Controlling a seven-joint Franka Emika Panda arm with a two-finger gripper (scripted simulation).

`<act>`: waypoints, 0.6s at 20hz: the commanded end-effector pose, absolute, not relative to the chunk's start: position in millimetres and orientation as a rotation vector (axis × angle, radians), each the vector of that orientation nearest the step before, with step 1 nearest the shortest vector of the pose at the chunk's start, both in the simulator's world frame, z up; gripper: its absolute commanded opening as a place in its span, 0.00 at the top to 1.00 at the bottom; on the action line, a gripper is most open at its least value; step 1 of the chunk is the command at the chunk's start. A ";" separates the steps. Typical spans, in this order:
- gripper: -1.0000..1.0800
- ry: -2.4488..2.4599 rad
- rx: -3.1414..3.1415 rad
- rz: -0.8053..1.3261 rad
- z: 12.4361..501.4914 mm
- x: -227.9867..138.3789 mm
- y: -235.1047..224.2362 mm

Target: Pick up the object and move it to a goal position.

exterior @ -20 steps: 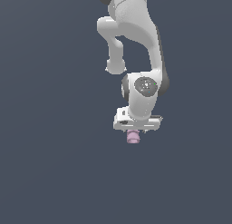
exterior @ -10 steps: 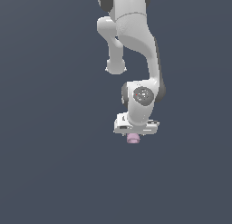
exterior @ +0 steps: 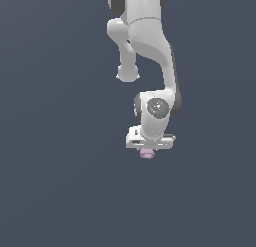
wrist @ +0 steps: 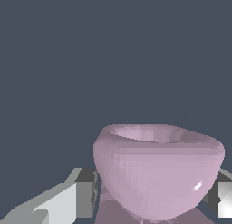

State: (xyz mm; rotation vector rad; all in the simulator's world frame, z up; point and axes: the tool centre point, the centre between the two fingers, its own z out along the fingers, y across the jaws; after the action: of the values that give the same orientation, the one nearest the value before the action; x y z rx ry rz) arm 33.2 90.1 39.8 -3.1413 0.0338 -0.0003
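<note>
Exterior view: my white arm hangs down against a plain dark grey ground. My gripper points downward, and the pale pink-lilac object protrudes directly beneath it. Wrist view: one grey-white finger sits on one side of the object, the other finger on the opposite side, both touching it. My gripper is closed on the object, which it holds between its fingers

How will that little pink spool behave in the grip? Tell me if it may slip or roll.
The pink spool looks rigid: its rounded wall keeps its shape between the fingers. A bright glint on its smooth, curved side suggests it could slip or twist in the gripper. Being round and stubby, it would probably roll if laid on its side.
</note>
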 end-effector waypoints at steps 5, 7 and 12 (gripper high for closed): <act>1.00 0.034 -3.141 0.000 39.5 33.3 90.0; 1.00 0.034 -3.141 0.000 40.8 33.3 89.3; 1.00 0.034 -3.141 0.000 55.1 34.0 81.0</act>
State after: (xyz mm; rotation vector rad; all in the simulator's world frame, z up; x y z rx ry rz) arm 33.2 84.4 49.2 -3.1415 0.0329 0.0024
